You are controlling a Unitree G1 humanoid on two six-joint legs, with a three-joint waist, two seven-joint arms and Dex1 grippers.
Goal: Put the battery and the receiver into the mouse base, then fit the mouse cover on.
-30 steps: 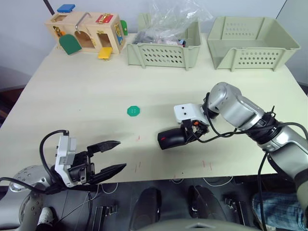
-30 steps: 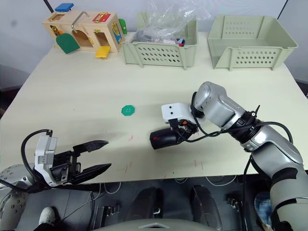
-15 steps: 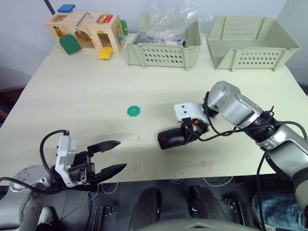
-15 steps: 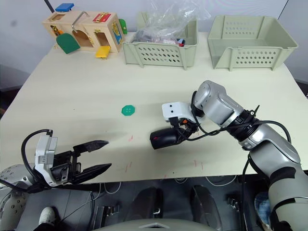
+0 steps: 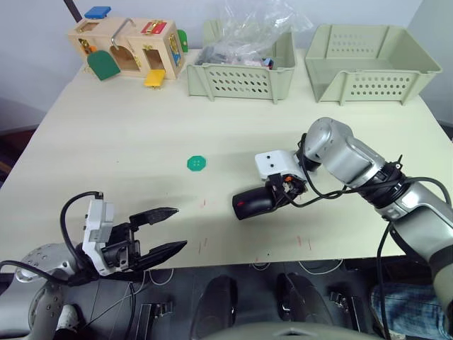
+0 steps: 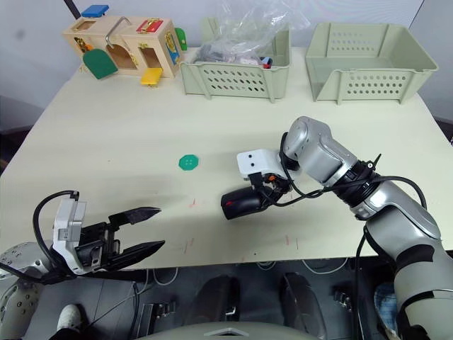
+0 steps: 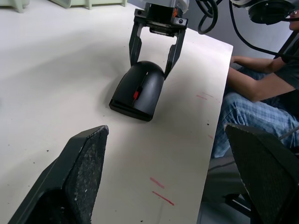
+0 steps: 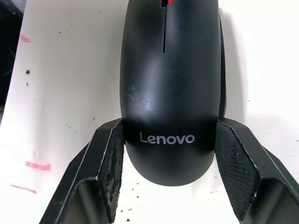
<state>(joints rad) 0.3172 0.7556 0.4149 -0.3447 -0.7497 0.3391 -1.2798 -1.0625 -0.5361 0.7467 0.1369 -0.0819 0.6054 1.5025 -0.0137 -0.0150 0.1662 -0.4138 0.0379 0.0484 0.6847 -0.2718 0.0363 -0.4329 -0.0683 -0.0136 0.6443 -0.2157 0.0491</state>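
**Cover seated; grip check on mouse**

The mouse cover (image 8: pixel 170 84) sits on the mouse base (image 7: pixel 122 103), near the table (image 5: pixel 127 142) front edge. Right gripper (image 7: pixel 152 55) straddles its rear, fingers touching. Left gripper (image 5: pixel 161 229) gapes, idle. Glossy shell likely slippery, light; hold the flanks.

Looks like a robot test lab, not a home. Plain pale table (image 5: pixel 127 156) with red tape marks, two pale green perforated bins (image 5: pixel 241 74) along the far edge, a wooden latch-puzzle box (image 5: pixel 127 46), and a seated person (image 7: pixel 261 102) right beside the table.
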